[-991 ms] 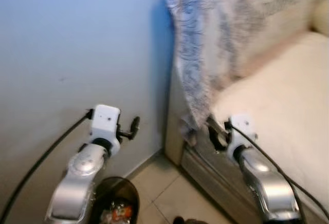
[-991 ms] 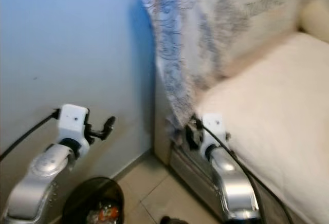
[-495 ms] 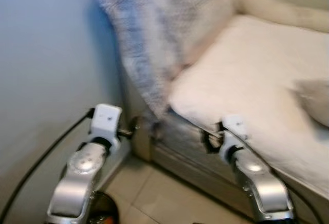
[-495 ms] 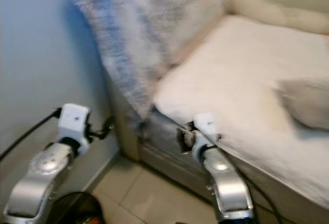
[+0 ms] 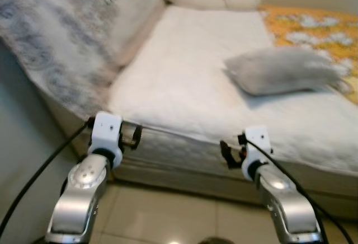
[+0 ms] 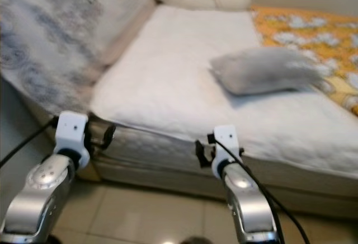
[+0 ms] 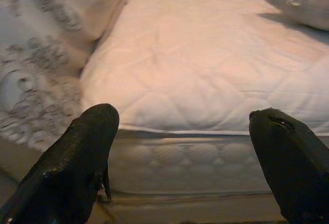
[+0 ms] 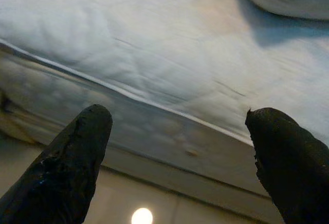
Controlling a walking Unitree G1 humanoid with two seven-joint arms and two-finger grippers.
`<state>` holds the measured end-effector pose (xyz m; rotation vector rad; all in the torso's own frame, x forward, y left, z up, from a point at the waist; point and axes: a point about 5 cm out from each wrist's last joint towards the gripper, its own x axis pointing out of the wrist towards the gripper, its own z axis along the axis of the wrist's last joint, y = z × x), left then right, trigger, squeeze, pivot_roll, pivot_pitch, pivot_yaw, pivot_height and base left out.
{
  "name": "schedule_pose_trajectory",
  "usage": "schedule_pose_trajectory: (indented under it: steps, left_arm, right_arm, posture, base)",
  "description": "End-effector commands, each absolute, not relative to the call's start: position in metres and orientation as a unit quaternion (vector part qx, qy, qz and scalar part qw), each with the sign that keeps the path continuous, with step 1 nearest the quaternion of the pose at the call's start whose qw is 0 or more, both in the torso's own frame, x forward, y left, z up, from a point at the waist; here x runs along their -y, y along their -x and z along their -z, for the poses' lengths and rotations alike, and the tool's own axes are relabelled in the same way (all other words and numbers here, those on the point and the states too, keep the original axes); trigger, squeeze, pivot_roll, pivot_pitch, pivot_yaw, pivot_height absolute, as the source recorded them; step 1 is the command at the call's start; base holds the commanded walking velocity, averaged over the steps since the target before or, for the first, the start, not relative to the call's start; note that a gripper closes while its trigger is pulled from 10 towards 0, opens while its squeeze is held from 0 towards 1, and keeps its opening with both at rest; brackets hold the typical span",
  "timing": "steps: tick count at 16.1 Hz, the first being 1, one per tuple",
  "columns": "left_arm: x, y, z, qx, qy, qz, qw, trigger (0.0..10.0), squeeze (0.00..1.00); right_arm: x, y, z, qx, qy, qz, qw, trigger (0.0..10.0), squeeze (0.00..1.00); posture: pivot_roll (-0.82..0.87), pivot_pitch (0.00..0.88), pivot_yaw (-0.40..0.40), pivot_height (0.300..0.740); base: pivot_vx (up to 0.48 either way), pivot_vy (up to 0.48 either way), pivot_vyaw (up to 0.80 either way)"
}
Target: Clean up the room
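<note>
Both tools wide open, seemingly empty.

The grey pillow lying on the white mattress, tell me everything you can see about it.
The grey pillow is a soft, plump rectangular cushion in plain pale grey fabric, slightly blurred. It lies flat on the white quilted mattress, toward the robot's right side, its far end reaching the orange flowered cover. It casts a shadow on the mattress in front. Nothing rests on it, and both grippers are well short of it, at the bed's near edge.
</note>
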<state>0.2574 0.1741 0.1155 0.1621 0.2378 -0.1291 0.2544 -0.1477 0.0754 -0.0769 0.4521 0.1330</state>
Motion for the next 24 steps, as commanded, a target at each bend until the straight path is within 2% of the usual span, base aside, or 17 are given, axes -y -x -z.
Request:
schedule_pose_trajectory:
  steps: [1, 2, 3, 4, 10, 18, 24]
  left_arm:
    - [-0.1736, -0.2572, -0.1173, -0.112, -0.085, 0.061, 0.988, 10.0, 0.0]
    - [-0.1733, -0.2567, -0.1174, -0.112, -0.088, 0.062, 0.988, 10.0, 0.0]
    - [-0.1718, -0.2564, -0.1192, -0.106, -0.069, 0.055, 0.99, 10.0, 0.0]
    - [-0.1717, -0.2569, -0.1219, -0.095, -0.066, 0.048, 0.992, 10.0, 0.0]
    - [-0.17, -0.2552, -0.123, -0.087, -0.073, 0.052, 0.992, 10.0, 0.0]
    - [-0.167, -0.2549, -0.1216, -0.088, -0.064, 0.06, 0.992, 10.0, 0.0]
    - [-0.1666, -0.2573, -0.122, -0.085, -0.061, 0.055, 0.993, 10.0, 0.0]
  right_arm:
    - [0.1527, -0.2561, -0.0779, -0.222, 0.044, -0.057, 0.972, 10.0, 0.92]
    - [0.1529, -0.2556, -0.078, -0.221, 0.044, -0.058, 0.973, 10.0, 0.91]
    - [0.152, -0.2554, -0.0796, -0.212, 0.04, -0.063, 0.975, 10.0, 0.69]
    - [0.1513, -0.2552, -0.0813, -0.205, 0.038, -0.066, 0.976, 10.0, 0.0]
    - [0.1529, -0.2523, -0.0828, -0.199, 0.029, -0.062, 0.978, 10.0, 0.0]
    - [0.1551, -0.2509, -0.0806, -0.204, 0.035, -0.055, 0.977, 10.0, 0.0]
    - [0.1539, -0.2595, -0.0877, -0.182, 0.05, -0.055, 0.981, 10.0, 0.0]
  posture:
    - [-0.02, 0.021, 0.009, 0.74]
    - [-0.03, 0.022, 0.011, 0.74]
    - [-0.03, 0.023, 0.012, 0.74]
    - [-0.03, 0.024, 0.014, 0.74]
    - [-0.03, 0.036, 0.006, 0.74]
    - [-0.04, 0.036, 0.01, 0.74]
    - [-0.03, 0.032, 0.005, 0.74]
  base:
    - [0.0, -0.334, -0.79]
    - [0.0, -0.33, -0.79]
    - [0.0, 0.0, 0.0]
    - [0.0, 0.0, 0.0]
    - [0.0, 0.0, 0.0]
    - [0.308, 0.0, -0.54]
    - [0.324, 0.0, 0.0]
